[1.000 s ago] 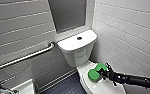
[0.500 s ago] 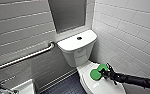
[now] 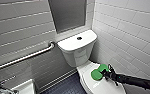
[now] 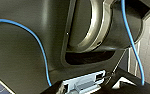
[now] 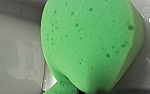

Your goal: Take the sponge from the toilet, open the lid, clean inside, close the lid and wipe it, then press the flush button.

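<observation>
Looking down at the toilet (image 3: 77,53): white glossy ceramic, with its boxy tank backing onto the grey tiled wall (image 3: 21,27) and a grab bar (image 3: 28,57) running off to one side. The lid (image 3: 101,86) is lying shut over the bowl. It is smooth plastic, and I'm judging it slick under anything dragged across it.

The sponge (image 3: 98,73) is sitting at the tank end of the lid, touching it. It is bright green and much smaller than the lid. My right arm is reaching in from the right, and the right gripper (image 3: 108,73) is sitting at the sponge's right edge in the head view. The jaws are looking closed on that edge. In the right wrist view the foam is pinching narrow at the end nearest the camera, and the broad pocked face is standing up with white lid behind it.

Handling, as I'm reading it:
- The sponge is looking very light, soft and springy, open-pore foam.
- It is squashing under a pinch rather than breaking, so I'm seeing no fragility worry.
- An edge hold is leaving the far end floppy, likely folding when pressed down.
- I'm rating a deeper bite across the short width, nearer the middle, as the better hold.
- I'm not telling wet from dry. If wet, I'm expecting it heavier and slipperier.

For the left gripper (image 4: 84,83), I cannot tell whether it is open or closed.
</observation>
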Controlling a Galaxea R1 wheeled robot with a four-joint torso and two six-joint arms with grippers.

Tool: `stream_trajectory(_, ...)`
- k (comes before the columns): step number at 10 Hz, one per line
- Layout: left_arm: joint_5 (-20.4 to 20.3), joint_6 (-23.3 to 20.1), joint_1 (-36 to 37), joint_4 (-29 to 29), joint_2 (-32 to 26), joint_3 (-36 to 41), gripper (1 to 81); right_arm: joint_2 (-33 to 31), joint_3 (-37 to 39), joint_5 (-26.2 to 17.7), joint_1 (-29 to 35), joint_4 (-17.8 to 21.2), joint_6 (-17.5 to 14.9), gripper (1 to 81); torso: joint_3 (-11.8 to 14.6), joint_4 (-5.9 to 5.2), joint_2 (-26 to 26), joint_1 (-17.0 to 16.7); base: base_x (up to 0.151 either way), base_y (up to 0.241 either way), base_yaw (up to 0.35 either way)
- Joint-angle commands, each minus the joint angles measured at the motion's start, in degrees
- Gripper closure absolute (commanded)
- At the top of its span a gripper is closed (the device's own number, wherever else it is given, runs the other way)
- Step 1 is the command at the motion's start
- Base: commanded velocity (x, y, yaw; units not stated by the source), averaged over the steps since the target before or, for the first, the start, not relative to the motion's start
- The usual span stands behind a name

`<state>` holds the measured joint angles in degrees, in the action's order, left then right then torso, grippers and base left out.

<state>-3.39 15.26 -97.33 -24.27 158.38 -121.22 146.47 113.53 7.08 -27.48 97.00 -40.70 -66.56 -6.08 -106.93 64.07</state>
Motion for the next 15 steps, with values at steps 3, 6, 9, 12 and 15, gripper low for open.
stream_trajectory(3,4.2,-0.1,-2.3,-0.4,-0.7,1.0,1.0,-14.3,-17.0,2.8,-4.2,-0.2,0.0,81.1,0.0,0.0,0.0,0.0,0.0,0.0,0.0)
stream_trajectory(6,4.1,-0.1,-2.3,-0.5,-0.7,1.0,1.0,-20.5,-22.8,2.8,-9.3,-0.4,0.0,81.1,0.0,0.0,0.0,0.0,0.0,0.0,0.0)
stream_trajectory(9,4.1,-0.1,-2.3,-0.5,-0.9,1.2,1.0,-24.1,-22.8,2.8,-17.0,-0.6,-0.1,81.1,0.0,0.0,0.0,0.0,0.0,0.0,0.0)
stream_trajectory(12,3.5,-0.3,-2.3,-0.6,-1.0,1.2,1.0,-26.4,-25.1,2.8,-22.6,-1.3,-0.1,81.1,0.0,0.0,0.0,0.0,0.0,0.0,0.0)
stream_trajectory(15,3.1,-0.6,-2.3,-0.6,-0.9,1.3,1.0,-29.9,-32.0,6.4,-26.3,-3.0,-0.2,81.1,0.1,0.0,0.0,0.0,0.0,0.0,0.0)
